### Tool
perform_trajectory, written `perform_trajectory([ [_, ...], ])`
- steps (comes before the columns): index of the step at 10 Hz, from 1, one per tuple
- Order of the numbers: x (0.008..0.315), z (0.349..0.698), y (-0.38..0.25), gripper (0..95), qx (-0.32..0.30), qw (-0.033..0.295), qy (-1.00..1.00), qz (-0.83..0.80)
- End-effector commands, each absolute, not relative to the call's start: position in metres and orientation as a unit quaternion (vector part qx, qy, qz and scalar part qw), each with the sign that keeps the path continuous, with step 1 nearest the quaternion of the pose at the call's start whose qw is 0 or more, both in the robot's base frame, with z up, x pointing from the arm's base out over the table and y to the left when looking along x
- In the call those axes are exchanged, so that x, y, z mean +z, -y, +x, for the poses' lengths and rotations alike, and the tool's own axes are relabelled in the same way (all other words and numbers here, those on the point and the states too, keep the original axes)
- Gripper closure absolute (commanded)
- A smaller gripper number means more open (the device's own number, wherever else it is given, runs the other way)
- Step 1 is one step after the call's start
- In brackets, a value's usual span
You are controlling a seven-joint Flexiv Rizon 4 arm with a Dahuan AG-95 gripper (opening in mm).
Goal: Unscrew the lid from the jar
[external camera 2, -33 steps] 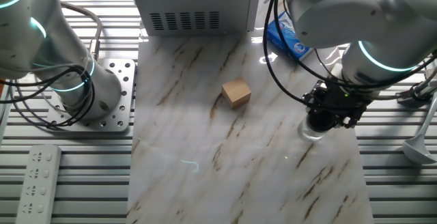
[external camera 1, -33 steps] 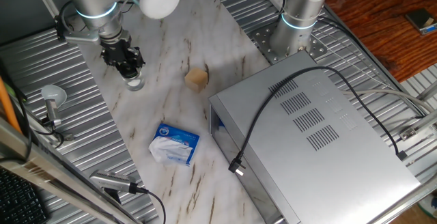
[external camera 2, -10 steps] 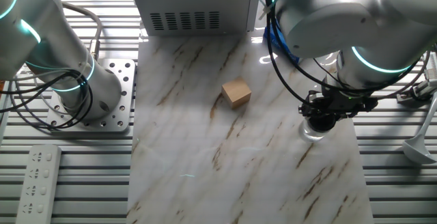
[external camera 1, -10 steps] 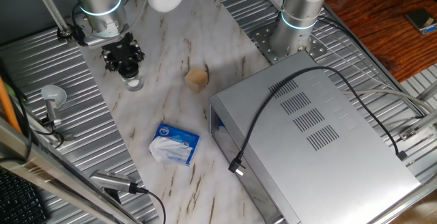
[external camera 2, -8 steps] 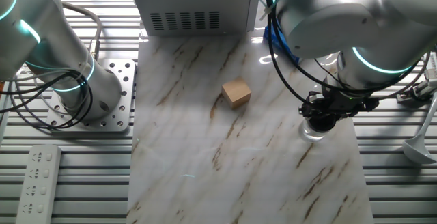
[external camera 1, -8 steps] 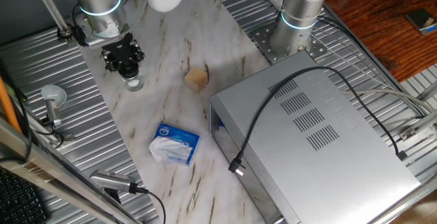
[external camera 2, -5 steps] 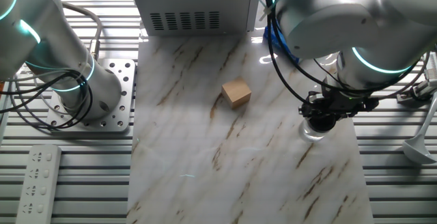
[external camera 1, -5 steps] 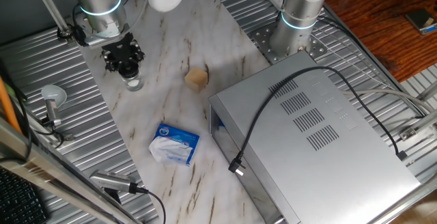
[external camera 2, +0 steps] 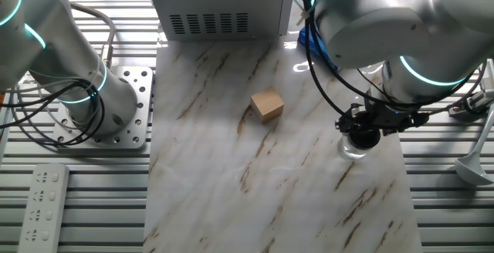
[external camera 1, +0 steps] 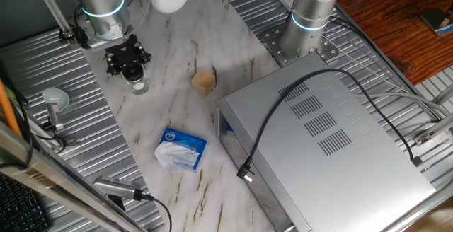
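Observation:
The small clear glass jar [external camera 1: 139, 86] stands upright on the marble table near its left edge; it also shows in the other fixed view [external camera 2: 352, 152]. My gripper [external camera 1: 132, 67] [external camera 2: 365, 135] points straight down just above the jar. Its fingers are closed around a small round black lid [external camera 2: 366, 138], which sits at or slightly above the jar's mouth. Most of the lid shows below the black fingers, but I cannot tell whether it still touches the jar.
A tan cube [external camera 1: 204, 81] lies mid-table. A blue-and-white packet [external camera 1: 181, 149] lies nearer the front. A large grey metal box [external camera 1: 325, 147] with a black cable fills the right side. A second arm's base [external camera 2: 100, 106] is bolted beside the slab. A metal ladle [external camera 1: 54, 103] lies left.
Since 3.3 s ago the gripper has turned about its axis. Over the last second it has kept its height; the jar has stayed put.

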State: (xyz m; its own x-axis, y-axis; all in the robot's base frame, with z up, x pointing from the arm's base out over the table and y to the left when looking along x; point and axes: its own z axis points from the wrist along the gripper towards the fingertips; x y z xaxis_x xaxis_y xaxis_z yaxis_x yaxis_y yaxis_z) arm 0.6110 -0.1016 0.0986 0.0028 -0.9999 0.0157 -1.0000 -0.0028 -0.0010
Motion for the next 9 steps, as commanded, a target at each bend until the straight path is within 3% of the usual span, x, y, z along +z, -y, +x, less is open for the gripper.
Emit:
perform_trajectory([
  [1,0.1002,0.61,0.1019,19.0,0.005,0.006,0.709,0.705],
  [3,0.101,0.6098,0.1019,19.0,-0.002,0.009,0.722,0.692],
  [4,0.1013,0.6096,0.102,0.0,-0.004,0.011,0.729,0.685],
  [9,0.1081,0.6078,0.1022,0.0,-0.002,0.012,0.776,0.631],
])
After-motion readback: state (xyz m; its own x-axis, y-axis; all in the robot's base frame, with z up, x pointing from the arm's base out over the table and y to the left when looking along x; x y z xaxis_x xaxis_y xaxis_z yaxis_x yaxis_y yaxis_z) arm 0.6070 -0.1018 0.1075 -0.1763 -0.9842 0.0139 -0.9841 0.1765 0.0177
